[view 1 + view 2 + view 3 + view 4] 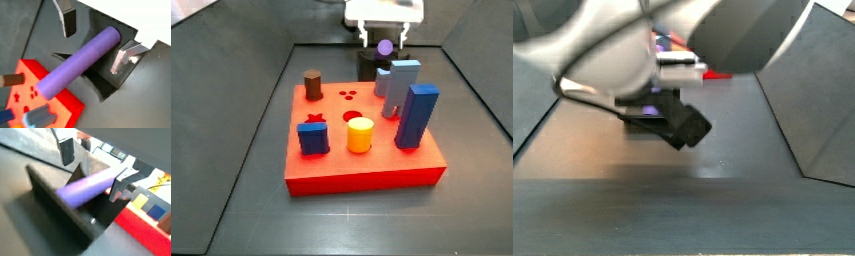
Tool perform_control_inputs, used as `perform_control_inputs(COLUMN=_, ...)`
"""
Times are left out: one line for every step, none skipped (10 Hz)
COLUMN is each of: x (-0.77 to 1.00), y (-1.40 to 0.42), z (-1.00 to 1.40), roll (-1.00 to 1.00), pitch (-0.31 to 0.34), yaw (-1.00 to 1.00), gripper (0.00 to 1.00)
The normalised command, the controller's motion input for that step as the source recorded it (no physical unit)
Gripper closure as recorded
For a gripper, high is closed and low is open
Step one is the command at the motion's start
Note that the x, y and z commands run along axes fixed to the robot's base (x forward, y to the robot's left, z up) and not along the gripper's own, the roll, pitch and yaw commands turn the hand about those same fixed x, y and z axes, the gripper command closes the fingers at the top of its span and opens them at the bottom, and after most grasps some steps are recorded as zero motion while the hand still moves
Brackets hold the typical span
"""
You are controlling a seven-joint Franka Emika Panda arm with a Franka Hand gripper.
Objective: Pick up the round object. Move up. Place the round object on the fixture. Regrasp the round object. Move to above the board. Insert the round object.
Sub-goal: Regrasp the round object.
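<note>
Slim purple cylindrical peg was seen lying in dark angular fixture, behind red square board, toward 12 o'clock in side view. Gripper was held around peg, silver finger plates apart, no contact visible. Peg was judged rigid, light, smooth, possibly slippery; mid-length grip advised. Long axis tilted, one end toward board.
</note>
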Motion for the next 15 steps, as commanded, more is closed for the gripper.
perform_control_inputs(x=-0.04, y=0.0, z=0.95, roll=0.06, pitch=0.038, yaw=0.0, gripper=0.0)
perform_control_inputs(x=-0.04, y=0.0, z=0.71, roll=0.06, pitch=0.045, yaw=-0.01, gripper=0.0)
perform_control_inputs(x=-0.04, y=0.0, z=0.54, roll=0.06, pitch=0.05, yaw=-0.01, gripper=0.0)
perform_control_inputs(x=-0.03, y=0.0, z=0.31, roll=0.06, pitch=0.057, yaw=-0.02, gripper=0.0)
perform_control_inputs(x=0.0, y=-1.0, z=0.97, roll=1.0, pitch=0.048, yaw=0.02, gripper=0.0)
perform_control_inputs(x=0.0, y=-1.0, z=0.91, roll=1.0, pitch=0.044, yaw=0.02, gripper=0.0)
perform_control_inputs(x=-0.02, y=-1.0, z=0.89, roll=1.0, pitch=0.039, yaw=0.01, gripper=0.0)
perform_control_inputs(x=-0.05, y=-1.0, z=0.84, roll=1.0, pitch=0.027, yaw=0.01, gripper=0.0)
perform_control_inputs(x=-0.06, y=-1.0, z=0.79, roll=1.0, pitch=0.023, yaw=0.01, gripper=0.0)
perform_control_inputs(x=-0.06, y=-1.0, z=0.7, roll=1.0, pitch=0.019, yaw=0.01, gripper=0.0)
perform_control_inputs(x=-0.07, y=-1.0, z=0.64, roll=1.0, pitch=0.017, yaw=0.01, gripper=0.0)
perform_control_inputs(x=-0.06, y=-0.88, z=0.41, roll=1.0, pitch=0.013, yaw=0.01, gripper=0.0)
perform_control_inputs(x=-0.05, y=-0.69, z=0.24, roll=1.0, pitch=0.009, yaw=0.01, gripper=0.0)
perform_control_inputs(x=-0.04, y=-0.41, z=0.1, roll=1.0, pitch=0.005, yaw=0.01, gripper=0.0)
perform_control_inputs(x=-0.03, y=-0.27, z=0.07, roll=1.0, pitch=0.002, yaw=0.01, gripper=0.0)
